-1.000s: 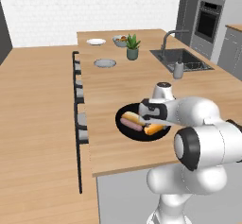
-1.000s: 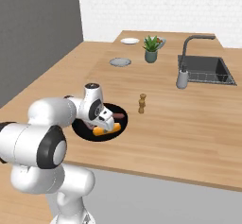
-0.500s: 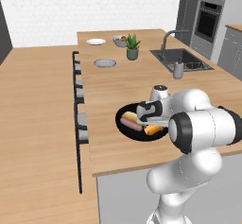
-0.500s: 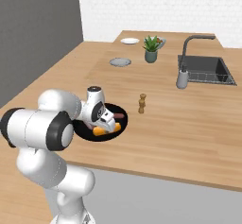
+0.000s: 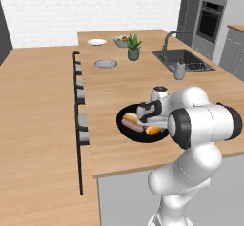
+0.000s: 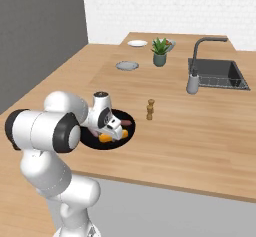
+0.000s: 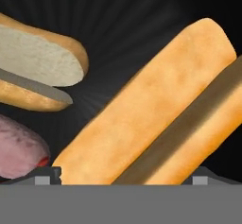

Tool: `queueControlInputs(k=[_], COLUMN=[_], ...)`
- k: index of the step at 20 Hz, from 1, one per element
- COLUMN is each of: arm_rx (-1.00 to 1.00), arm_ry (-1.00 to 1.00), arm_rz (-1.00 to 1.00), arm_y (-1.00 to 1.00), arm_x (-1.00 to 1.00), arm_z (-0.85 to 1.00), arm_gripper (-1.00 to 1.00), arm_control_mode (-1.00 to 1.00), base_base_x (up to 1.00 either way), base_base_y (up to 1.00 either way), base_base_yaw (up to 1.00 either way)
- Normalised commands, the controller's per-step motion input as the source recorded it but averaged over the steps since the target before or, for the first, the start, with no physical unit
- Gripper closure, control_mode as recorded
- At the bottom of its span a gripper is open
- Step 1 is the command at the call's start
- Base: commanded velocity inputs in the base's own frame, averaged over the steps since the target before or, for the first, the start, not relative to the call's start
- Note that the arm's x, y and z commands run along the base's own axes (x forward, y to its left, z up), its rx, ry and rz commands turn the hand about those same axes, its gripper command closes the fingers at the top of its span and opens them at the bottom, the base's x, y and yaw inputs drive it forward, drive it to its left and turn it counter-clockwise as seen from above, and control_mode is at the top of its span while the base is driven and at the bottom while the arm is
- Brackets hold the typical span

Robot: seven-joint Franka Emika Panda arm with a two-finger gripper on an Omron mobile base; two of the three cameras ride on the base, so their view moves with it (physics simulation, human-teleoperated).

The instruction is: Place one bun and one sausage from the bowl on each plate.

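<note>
The wide, shallow black bowl (image 5: 125, 128) sits near the front edge of the light wooden desk (image 5: 109, 87), directly before the robot, with the white arm bent low over its right half. The pincer (image 7: 123, 179) hangs just above the food with its jaws spread wide, holding nothing; its dark fingertips (image 7: 46, 176) flank the near end of a long golden split bun (image 7: 156, 109) that lies diagonally across the black floor of the bowl. Beside that bun in the hand view lies a second split bun with a pale cut face (image 7: 35, 67), and a pinkish-brown sausage (image 7: 19, 150) rests at the left, apart from the golden bun. From the left base view a bun (image 5: 129, 118) and a sausage (image 5: 133, 126) show on the bowl's open left side, while the hand covers part of the rest.

Just to the right of the bowl, a small brown pepper mill (image 6: 150, 109) stands upright on the bare wood. Farther back, a sunken dark sink (image 6: 220, 74) with a curved grey faucet (image 6: 201, 48) lies to the right, a small grey bottle (image 6: 192, 83) at its near corner. On the far part of the desk a pale grey round plate (image 5: 106, 64) lies flat, and well behind it a white round plate (image 5: 96, 42). Near those stand a green potted plant (image 5: 134, 47) and, just behind it, a small white bowl of colourful fruit (image 5: 121, 40). Dark stools (image 5: 81, 96) line the desk's left side.
</note>
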Motion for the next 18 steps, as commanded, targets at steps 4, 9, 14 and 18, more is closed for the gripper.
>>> queueControlInputs(k=[4, 9, 14, 18], arm_rx=[0.0, 0.0, 0.0, 0.01], arm_ry=[0.04, 0.0, 0.0, 0.0], arm_rz=[0.0, 0.0, 0.0, 0.0], arm_y=[0.0, 0.0, -0.01, -0.01], arm_x=[0.0, 0.0, -0.09, -0.19], arm_z=[0.0, 0.0, 0.22, 0.8], arm_gripper=[1.0, 1.0, 1.0, 1.0], arm_control_mode=[-1.0, -1.0, -1.0, -1.0], base_base_x=[0.0, 0.0, 0.0, 0.0], base_base_y=[0.0, 0.0, 0.0, 0.0], base_base_yaw=[0.0, 0.0, 0.0, 0.0])
